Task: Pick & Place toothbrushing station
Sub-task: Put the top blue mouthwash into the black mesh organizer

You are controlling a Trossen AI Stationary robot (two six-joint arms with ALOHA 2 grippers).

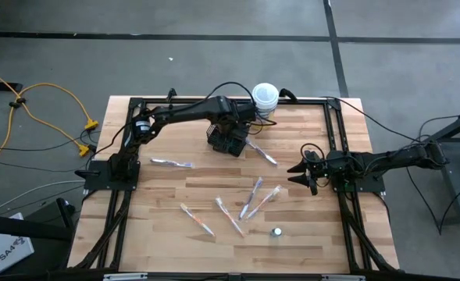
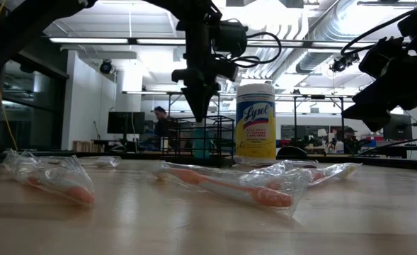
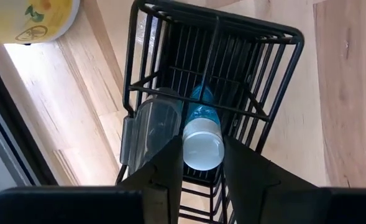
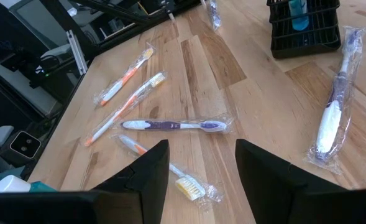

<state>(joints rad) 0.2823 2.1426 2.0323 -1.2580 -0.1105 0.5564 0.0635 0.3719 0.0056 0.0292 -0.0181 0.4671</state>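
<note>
Black wire basket (image 1: 228,140): stood at the far middle of the wooden desk (image 1: 175,234), just beside a white-lidded canister (image 1: 265,97).
Left pincer (image 3: 202,163): held directly above the basket, fingers partly closed on either side of a teal tube (image 3: 202,134) with a white cap. Contact with the tube appears made, but a firm grip cannot be told.
Tube position: upright inside the basket, cap end toward the pincer.
Right pincer (image 4: 201,163): partly open, nothing held, parked at the right edge of the desk.
Toothbrushes (image 1: 249,199): several wrapped ones lie scattered across the desk, one right beside the basket.
Step judged: placing the tube in the basket.
Advice: tube to be kept vertical and clear of the wires; fingers to be opened only once it is seated.
</note>
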